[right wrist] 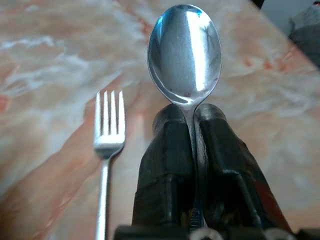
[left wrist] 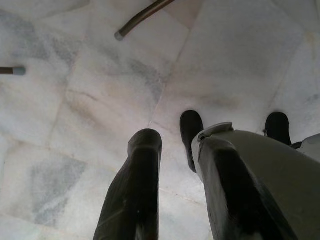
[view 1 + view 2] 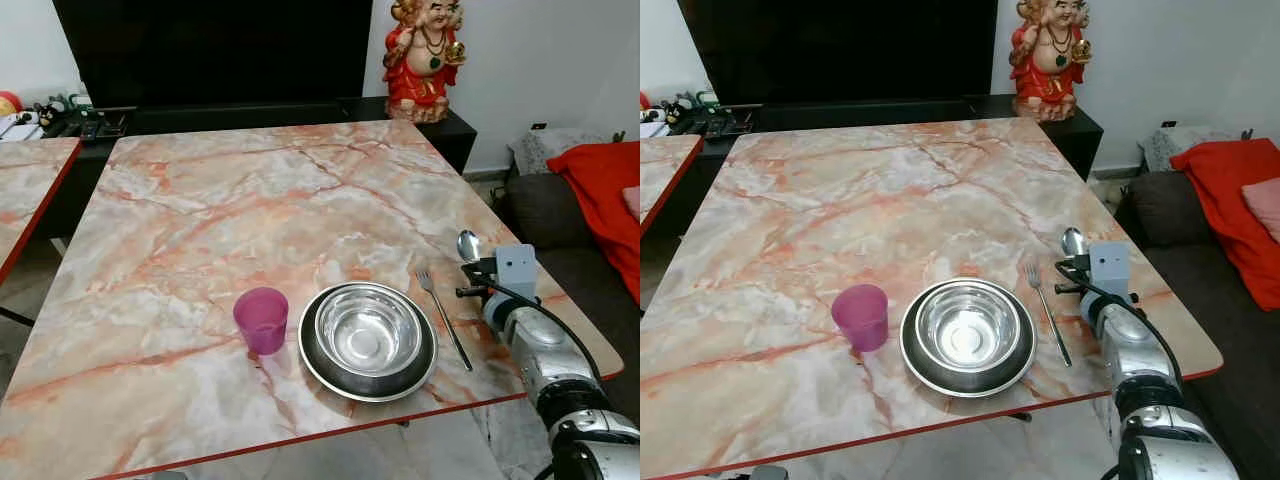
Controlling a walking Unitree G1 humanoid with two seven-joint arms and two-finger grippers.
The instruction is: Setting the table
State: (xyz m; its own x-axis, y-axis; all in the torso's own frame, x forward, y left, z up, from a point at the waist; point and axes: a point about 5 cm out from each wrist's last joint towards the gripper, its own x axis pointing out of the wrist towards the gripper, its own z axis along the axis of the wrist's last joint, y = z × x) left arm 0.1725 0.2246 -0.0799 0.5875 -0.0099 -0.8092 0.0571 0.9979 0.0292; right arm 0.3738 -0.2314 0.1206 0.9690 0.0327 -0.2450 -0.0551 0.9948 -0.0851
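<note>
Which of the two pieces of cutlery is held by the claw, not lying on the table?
The spoon: the right claw pinches its handle. The fork lies flat on the table, right of the bowl.

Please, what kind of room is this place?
Probably a home living and dining room: a marble-patterned dining table, a dark television on a low cabinet, and a sofa with a red blanket.

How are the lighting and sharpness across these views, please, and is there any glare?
Eye views: evenly lit and sharp; ceiling light glints in the steel bowl. Right wrist view: bright glare streak on the spoon in the right gripper; fork softly focused. Left wrist view: left gripper dark against pale floor.
</note>
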